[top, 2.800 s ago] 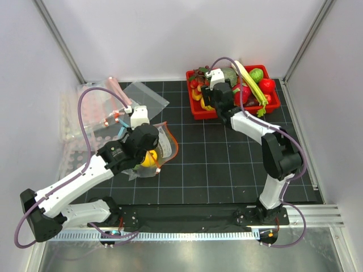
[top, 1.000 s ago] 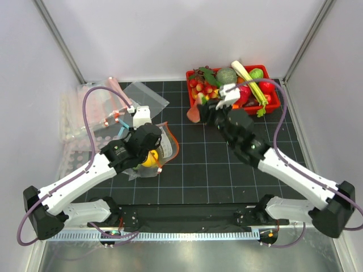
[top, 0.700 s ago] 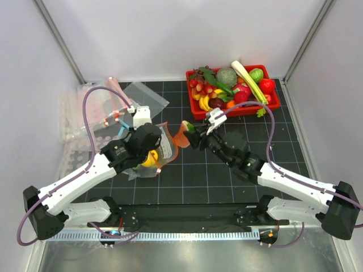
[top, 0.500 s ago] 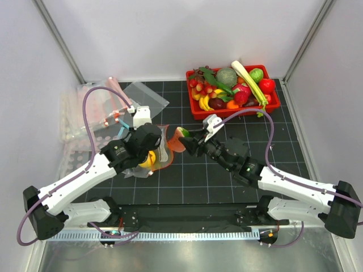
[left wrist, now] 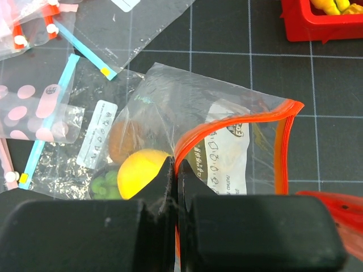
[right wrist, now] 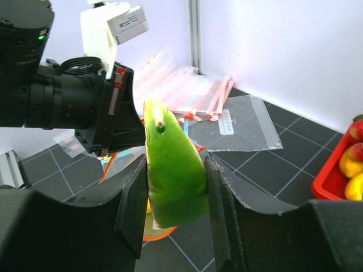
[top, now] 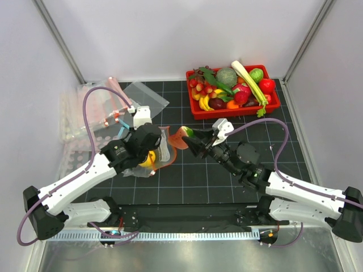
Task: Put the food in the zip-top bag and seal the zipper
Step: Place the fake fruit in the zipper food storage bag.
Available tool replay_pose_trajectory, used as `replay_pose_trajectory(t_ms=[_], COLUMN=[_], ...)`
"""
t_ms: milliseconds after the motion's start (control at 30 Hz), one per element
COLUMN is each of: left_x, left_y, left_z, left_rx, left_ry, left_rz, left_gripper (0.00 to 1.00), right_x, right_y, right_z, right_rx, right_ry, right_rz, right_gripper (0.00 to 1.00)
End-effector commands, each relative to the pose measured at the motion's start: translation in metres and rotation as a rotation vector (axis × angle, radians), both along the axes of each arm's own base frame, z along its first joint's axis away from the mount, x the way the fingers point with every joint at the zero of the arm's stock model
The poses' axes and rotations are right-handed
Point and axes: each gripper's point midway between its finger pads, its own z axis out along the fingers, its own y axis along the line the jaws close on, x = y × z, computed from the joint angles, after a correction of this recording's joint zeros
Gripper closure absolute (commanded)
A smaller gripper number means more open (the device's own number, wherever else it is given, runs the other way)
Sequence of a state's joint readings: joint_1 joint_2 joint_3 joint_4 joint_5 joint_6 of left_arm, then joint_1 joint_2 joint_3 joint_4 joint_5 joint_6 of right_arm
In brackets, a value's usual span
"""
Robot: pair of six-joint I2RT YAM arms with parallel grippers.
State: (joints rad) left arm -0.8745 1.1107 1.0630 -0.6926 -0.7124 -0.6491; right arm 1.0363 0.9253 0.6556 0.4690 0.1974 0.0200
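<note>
The clear zip-top bag [left wrist: 187,113] lies left of centre with its red-orange zipper [left wrist: 238,118] arched open. A yellow round fruit [left wrist: 139,173] and a dark-orange piece [left wrist: 122,139] sit inside it. My left gripper [left wrist: 176,170] is shut on the zipper's near lip and holds the mouth up [top: 161,148]. My right gripper [right wrist: 173,187] is shut on the watermelon wedge [right wrist: 170,170], green rind toward the camera. In the top view the wedge [top: 181,136] hangs just right of the bag's mouth.
A red tray [top: 195,110] of toy produce stands at the back right, with a celery stalk [top: 249,82]. Other clear bags with pink and blue strips [top: 102,105] lie at the back left, next to the left arm.
My right arm has lifted the watermelon wedge out of the red tray and carried it left to the bag's mouth. My left gripper has kept hold of the zipper lip.
</note>
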Motion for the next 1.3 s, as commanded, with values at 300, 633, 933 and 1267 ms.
replay_pose_trajectory(t_ms=[300,633,933,1267], left_x=[-0.01,-0.022,-0.015,-0.01], left_y=[-0.035,-0.043,-0.022,-0.012], left_z=[0.018,0.036,0.033,0.029], left_rx=[-0.184,-0.278,-0.218,-0.169], left_ry=[-0.006,-0.039,-0.06,-0.065], left_rz=[-0.164,-0.247,-0.142,-0.088], left_gripper=[1.0,0.99,0.99,0.99], right_x=[-0.002,0.015,0.03,0.014], right_y=[0.023,0.047,0.064,0.034], right_z=[0.002,-0.027,-0.059,-0.033], right_rx=[0.144,0.136,0.069,0.099], right_ry=[-0.131,-0.2,-0.173,-0.123], right_rz=[0.042,-0.034,-0.065,-0.06], right_gripper=[0.99,0.99,0.14,0.2])
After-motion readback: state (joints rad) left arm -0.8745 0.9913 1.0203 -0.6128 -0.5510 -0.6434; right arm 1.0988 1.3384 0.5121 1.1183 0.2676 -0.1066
